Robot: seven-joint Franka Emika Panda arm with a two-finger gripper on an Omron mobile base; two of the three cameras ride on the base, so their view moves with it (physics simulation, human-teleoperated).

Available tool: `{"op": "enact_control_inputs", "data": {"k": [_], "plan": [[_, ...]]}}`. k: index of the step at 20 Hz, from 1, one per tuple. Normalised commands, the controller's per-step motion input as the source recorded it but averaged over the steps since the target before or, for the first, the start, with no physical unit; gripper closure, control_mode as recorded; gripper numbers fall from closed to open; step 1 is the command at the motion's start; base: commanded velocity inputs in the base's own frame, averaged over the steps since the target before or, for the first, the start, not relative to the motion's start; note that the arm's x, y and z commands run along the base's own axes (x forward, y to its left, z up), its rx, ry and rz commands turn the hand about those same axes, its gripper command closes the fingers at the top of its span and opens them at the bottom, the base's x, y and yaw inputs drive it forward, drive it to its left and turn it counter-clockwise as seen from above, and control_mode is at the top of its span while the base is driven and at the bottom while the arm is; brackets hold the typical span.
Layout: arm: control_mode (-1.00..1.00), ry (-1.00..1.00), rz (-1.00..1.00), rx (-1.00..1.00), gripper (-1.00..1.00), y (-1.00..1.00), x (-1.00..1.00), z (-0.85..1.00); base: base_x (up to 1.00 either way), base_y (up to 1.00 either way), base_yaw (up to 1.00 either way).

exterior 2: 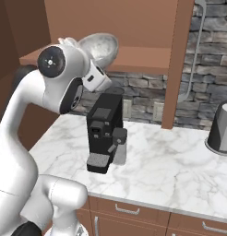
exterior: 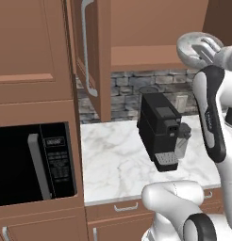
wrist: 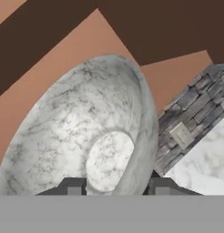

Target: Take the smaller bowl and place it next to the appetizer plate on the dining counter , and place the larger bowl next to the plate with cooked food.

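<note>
gripping smaller bowl [wrist: 82,136] rim, tool [wrist: 117,187]; no legible writing.

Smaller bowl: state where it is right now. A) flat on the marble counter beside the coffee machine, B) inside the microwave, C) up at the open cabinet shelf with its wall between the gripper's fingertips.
C. The smaller bowl is tilted up at the cabinet shelf, its wall between the tips of the gripper, well above the coffee machine.

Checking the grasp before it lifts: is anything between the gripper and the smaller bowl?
Nothing visible. In the hand view the gripper straddles the rim of the smaller bowl, one fingertip inside and one outside. The bowl sits tilted in the open cabinet.
</note>
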Motion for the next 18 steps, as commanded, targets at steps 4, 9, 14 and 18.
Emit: {"op": "enact_control_inputs", "data": {"k": [4, 9, 14, 18], "plan": [[-1.0, 0.22, 0.21, -0.03, 1.0, 0.27, -0.72, -0.14, 0.0, 0.0, 0.0], [-1.0, 0.15, 0.28, -0.02, 1.0, 0.27, -0.44, -0.44, 0.0, 0.0, 0.0], [1.0, 0.12, 0.2, -0.04, 1.0, 0.29, -0.17, -0.38, 0.0, 0.13, 0.03], [1.0, 0.0, 0.0, 0.0, 1.0, 0.0, 0.0, 0.0, -0.18, 0.49, 0.04]]}}
